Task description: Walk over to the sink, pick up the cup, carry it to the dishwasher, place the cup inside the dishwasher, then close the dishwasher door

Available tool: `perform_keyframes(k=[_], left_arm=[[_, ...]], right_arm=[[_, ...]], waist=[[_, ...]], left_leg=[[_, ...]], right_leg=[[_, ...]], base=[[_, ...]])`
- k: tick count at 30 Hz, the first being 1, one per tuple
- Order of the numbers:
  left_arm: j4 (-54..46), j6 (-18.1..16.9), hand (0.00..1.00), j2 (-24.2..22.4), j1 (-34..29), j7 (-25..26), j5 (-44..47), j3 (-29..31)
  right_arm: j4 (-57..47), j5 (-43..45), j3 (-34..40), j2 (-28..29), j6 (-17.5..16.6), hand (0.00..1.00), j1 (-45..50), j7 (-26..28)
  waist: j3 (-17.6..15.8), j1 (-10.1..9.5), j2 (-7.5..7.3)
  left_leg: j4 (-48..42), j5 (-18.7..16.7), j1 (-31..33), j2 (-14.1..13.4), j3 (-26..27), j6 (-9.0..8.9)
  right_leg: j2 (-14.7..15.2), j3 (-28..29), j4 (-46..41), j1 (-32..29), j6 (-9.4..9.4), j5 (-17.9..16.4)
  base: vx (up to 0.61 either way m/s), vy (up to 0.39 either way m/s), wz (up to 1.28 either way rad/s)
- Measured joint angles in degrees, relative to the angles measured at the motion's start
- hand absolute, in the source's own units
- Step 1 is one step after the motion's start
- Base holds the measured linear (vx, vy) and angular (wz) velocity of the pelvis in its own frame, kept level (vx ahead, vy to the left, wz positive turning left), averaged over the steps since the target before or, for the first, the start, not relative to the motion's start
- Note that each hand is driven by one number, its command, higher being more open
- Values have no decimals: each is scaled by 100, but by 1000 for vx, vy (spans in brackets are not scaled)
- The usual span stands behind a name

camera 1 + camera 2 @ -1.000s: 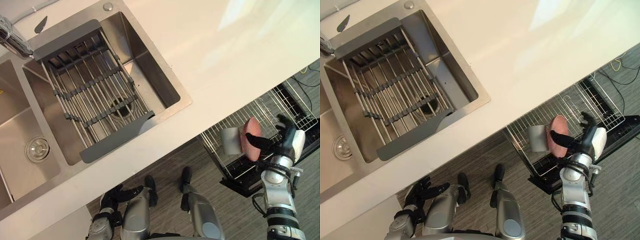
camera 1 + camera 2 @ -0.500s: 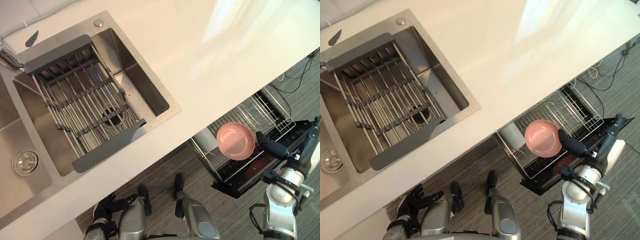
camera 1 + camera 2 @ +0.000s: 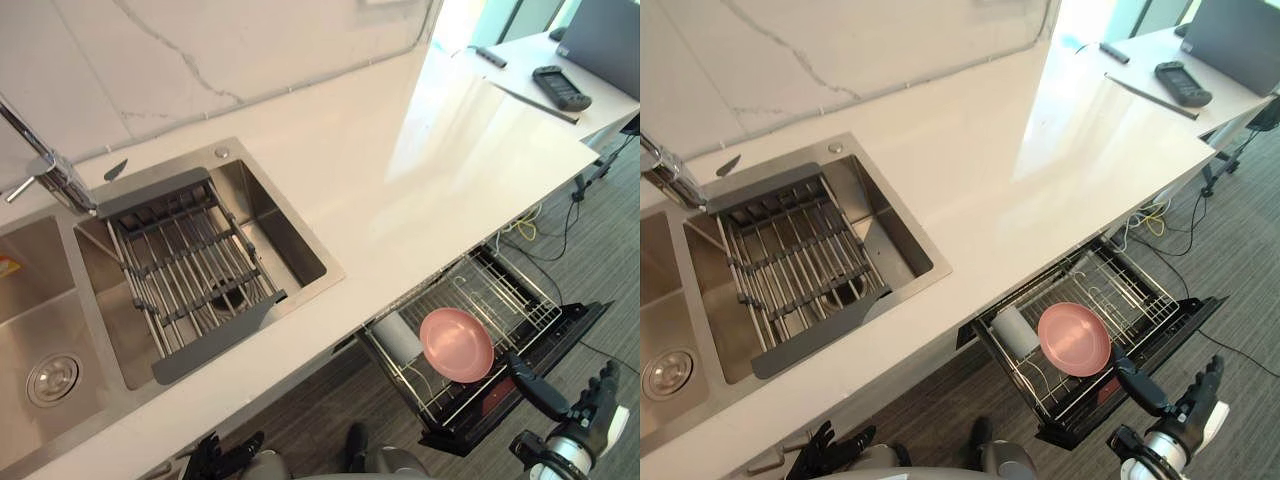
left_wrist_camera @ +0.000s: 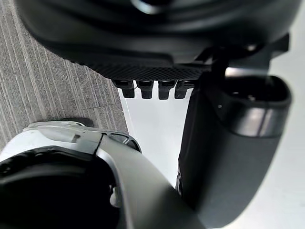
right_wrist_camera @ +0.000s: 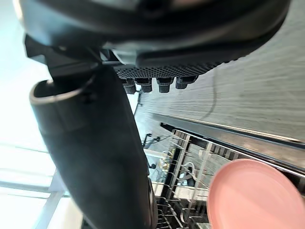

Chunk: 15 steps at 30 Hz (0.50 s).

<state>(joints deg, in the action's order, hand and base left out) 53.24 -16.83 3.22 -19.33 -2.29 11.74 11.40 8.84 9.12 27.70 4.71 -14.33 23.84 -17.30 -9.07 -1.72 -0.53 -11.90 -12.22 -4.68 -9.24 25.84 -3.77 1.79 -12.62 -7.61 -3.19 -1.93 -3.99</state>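
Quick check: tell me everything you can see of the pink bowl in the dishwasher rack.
The pink bowl is round, shallow and plain matte pink, plastic by its look, with a low raised rim and no visible marks. It rests tilted in the pulled-out dishwasher rack, hollow side facing up. A whitish cup sits right beside it; whether they touch cannot be told. The right hand is open, close by, apparently not touching it.

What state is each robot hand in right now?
Left robot hand: open, holding nothing.
Right robot hand: open, empty, near the dishwasher rack.
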Motion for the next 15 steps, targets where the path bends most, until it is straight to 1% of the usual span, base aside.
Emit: perform_keyframes(k=[2, 6, 10, 12, 13, 15], left_arm=[[54, -2, 100, -25, -24, 32, -53, 0], [62, -1, 100, -47, -39, 68, -57, -1], [67, -1, 100, -62, -39, 68, -56, -42], [67, -4, 100, -68, -3, 66, -57, -84], [74, 1, 100, -64, 50, 63, -56, -167], [94, 9, 100, -75, 79, 63, -55, -178]], right_arm=[[176, 102, -35, 5, -19, 100, 25, 66], [463, 454, -108, 11, -28, 100, 34, 233], [808, 806, -89, 11, -35, 100, 28, 419], [961, 1010, -88, 7, -37, 100, -18, 545], [1118, 1224, -73, -23, -37, 100, -84, 659], [1198, 1354, -62, -49, -38, 100, -149, 748]], waist=[[87, 24, 57], [115, 19, 96], [150, 19, 155], [149, 15, 196], [140, 13, 231], [126, 3, 262]], left_leg=[[8, 1, -21, 2, 26, -2], [-15, 4, -80, -33, 146, -6], [-20, 11, -80, -75, 178, -19], [-18, 20, -78, -91, 175, -34], [-13, 26, -52, -95, 177, -45], [-14, 28, -15, -93, 191, -47]], right_leg=[[-7, 34, 46, 11, -4, 24], [-31, 115, 77, 35, 16, 63], [43, -168, 51, 39, 47, 11], [28, -176, 37, 32, 29, 32], [21, -161, 11, -14, 49, 42], [23, -144, -29, -77, 68, 54]], base=[[-27, -6, -9], [-57, -13, -15], [-36, -15, -5], [-12, -43, -1], [-5, -37, -4], [-4, -17, -6]])
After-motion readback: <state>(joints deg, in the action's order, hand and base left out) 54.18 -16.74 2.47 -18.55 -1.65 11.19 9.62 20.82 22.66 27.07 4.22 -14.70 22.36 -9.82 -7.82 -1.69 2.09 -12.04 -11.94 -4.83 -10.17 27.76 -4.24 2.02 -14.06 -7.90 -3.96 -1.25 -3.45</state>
